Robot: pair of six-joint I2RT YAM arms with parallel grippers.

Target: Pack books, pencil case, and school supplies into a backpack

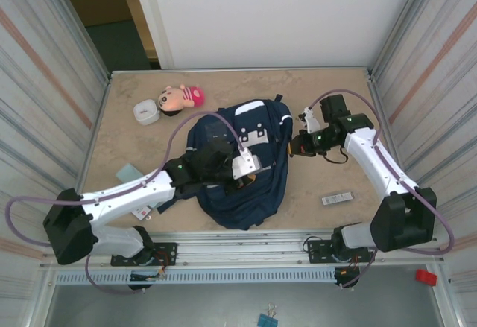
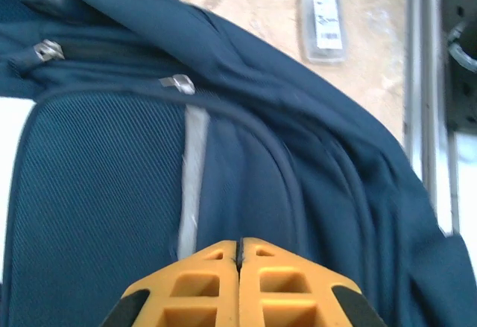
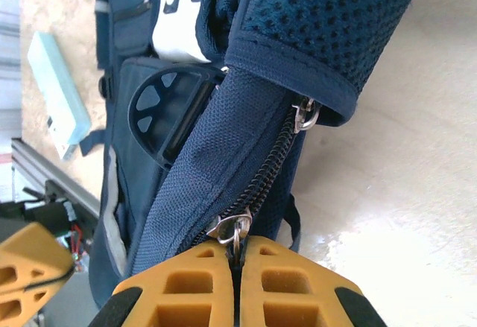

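At backpack [image 1: 262, 193] right edge, right hand [image 3: 237, 249] clamped on zipper pull [image 3: 236, 229]; left hand [image 2: 240, 246] closed over backpack front.

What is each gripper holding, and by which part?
Right gripper pinches the backpack by a zipper pull. Left gripper is shut against it; hold unclear.

Tabletop [image 1: 328, 96]: beige, mottled surface.
Centre: navy backpack [image 1: 257, 193], lying flat.
Rear left: white rounded box [image 1: 146, 111], with a pink-and-yellow doll [image 1: 181, 96] just beside it.
Left side: pale teal pad [image 1: 128, 172].
Near left: black-and-white card pack [image 1: 141, 212], partly hidden.
Near right: slim white-and-black bar [image 1: 337, 198], apart from the backpack.
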